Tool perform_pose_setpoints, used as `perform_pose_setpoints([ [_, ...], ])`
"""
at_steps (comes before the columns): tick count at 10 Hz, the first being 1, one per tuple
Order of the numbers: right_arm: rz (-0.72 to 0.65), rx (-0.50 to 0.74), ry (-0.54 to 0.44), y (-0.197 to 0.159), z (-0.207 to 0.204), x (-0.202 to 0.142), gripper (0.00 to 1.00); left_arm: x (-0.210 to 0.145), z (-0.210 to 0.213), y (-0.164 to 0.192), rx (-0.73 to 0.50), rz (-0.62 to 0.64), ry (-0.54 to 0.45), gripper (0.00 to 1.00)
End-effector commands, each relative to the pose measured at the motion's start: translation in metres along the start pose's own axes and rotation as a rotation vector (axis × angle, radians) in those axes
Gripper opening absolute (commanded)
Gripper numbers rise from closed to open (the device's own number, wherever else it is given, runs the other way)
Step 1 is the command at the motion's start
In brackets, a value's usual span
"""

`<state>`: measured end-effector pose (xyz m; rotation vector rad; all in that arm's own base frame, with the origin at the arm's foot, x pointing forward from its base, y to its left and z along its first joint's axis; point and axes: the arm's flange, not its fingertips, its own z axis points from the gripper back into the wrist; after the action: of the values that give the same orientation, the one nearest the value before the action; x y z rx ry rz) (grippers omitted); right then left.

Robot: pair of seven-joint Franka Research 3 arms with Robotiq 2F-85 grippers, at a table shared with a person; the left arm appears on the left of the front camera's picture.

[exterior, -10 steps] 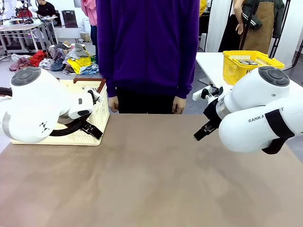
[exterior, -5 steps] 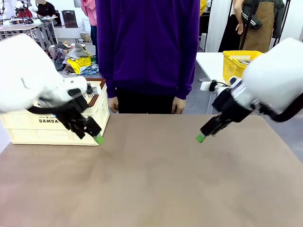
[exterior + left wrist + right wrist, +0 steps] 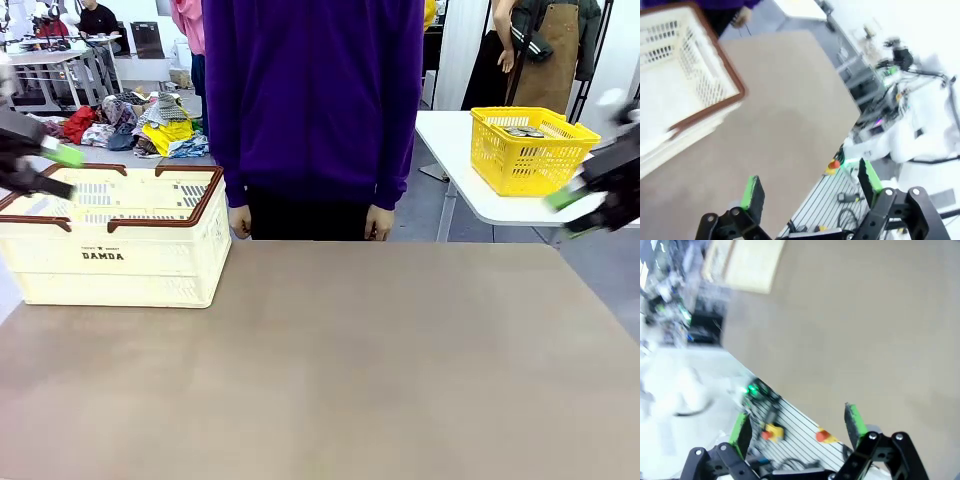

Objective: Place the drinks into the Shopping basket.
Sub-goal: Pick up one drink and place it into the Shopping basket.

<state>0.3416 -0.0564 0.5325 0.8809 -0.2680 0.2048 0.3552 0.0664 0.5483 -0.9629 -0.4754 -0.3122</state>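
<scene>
Two black, green-padded tools, the left tool [image 3: 810, 187] and the right tool [image 3: 799, 427], gape empty beside the brown worktop [image 3: 350, 370], where the cream slotted plastic Shopping basket [image 3: 120, 255], probably stiff and light, sits far left; the drinks, likely smooth rigid cans, would want a mid-body pinch.

"DAMDA" is printed on the cream side of the Shopping basket [image 3: 150, 268].

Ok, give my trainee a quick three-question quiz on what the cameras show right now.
1. True or false: the Shopping basket lies tipped on its side.
2. It sits on the table at: A) the robot's left, B) the robot's right, C) the middle.
3. Fill in: the left gripper and the right gripper both have their jaws ____.
Key: 1 false, it stands upright. 2 A. 3 open.
</scene>
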Motion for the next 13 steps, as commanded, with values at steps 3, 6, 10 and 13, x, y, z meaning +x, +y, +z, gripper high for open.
perform_pose_setpoints([
  [3,-0.272,0.261,-0.4,-0.077,0.121,-0.027,1.0,-0.013,0.085,0.126,-0.151,0.314,-0.251,1.0],
  [6,-0.435,0.314,-0.491,-0.131,0.143,-0.045,1.0,-0.062,0.13,0.177,-0.221,0.419,-0.484,1.0],
  [10,-0.435,0.285,-0.492,-0.129,0.15,-0.058,1.0,-0.053,0.118,0.16,-0.146,0.421,-0.346,1.0],
  [13,-0.435,0.285,-0.492,-0.129,0.15,-0.058,1.0,-0.053,0.118,0.16,-0.146,0.421,-0.346,1.0],
])
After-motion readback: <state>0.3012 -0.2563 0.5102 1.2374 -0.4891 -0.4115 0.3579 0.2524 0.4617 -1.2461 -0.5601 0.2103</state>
